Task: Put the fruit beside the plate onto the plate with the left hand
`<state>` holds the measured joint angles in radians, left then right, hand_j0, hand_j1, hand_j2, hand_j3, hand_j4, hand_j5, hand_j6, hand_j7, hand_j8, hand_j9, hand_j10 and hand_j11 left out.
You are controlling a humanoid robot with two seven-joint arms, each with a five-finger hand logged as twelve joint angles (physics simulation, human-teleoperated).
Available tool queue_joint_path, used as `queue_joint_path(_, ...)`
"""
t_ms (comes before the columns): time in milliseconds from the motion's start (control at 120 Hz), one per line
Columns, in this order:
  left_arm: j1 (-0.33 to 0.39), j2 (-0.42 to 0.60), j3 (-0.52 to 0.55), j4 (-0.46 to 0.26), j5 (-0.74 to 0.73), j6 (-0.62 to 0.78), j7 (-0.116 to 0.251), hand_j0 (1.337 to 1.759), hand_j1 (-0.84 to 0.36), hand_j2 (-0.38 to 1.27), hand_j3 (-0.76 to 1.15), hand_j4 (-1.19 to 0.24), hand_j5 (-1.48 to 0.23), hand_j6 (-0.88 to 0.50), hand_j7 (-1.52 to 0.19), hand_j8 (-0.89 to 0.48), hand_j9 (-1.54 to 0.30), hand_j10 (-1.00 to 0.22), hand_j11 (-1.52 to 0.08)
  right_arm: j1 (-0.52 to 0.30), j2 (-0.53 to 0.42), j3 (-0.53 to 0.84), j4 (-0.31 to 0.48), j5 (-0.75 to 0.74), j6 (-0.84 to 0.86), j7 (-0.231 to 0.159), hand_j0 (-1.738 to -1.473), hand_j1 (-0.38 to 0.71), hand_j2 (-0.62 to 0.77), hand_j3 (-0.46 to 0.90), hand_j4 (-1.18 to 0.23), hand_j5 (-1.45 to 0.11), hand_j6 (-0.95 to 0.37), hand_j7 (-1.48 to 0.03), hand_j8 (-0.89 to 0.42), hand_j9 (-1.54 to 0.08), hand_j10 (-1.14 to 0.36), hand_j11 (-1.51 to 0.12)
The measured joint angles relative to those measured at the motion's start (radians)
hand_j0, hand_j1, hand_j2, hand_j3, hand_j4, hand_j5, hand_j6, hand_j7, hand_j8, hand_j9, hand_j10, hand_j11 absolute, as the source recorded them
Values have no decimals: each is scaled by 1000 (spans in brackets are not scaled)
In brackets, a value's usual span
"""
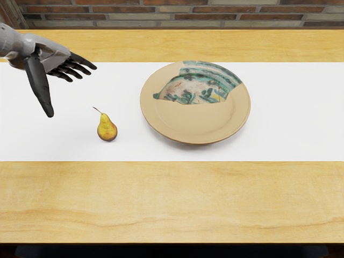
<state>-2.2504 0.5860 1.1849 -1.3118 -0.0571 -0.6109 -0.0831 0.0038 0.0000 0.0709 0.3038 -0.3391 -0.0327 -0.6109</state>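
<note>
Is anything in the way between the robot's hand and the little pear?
No. The left hand hangs open up and left of the pear, with only bare white cloth between them.

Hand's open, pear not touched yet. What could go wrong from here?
1. The pear stands upright, apart from the open left robot hand; a finger brushing it on approach could tip it and send it rolling across the white cloth.
2. It is small and tapers upward, so a grasp near the top may slip.
3. The plate has a raised rim facing the pear; a low carry could clip it.
</note>
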Motion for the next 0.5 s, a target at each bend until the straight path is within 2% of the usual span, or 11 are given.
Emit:
queue_joint_path(158,1,0,-3,0,2,0,1,1658,315,6,0,-29,-37,-29,-37,-29,-37,-29,-37,0,0,0,0,0,-2,0,-1658,-349,0,0,0,0,0,0,0,0,0,0)
queue_joint_path(333,35,-1,-22,1,9,0,4,1658,316,5,0,-28,-36,-28,-36,-28,-36,-28,-36,2,0,1,0,0,-5,0,-1658,-349,0,0,0,0,0,0,0,0,0,0)
queue_joint_path(500,52,-3,-53,31,27,0,7,1658,316,5,0,-28,-35,-28,-35,-28,-35,-27,-35,2,0,1,0,0,-6,0,-1658,-349,0,0,0,0,0,0,0,0,0,0)
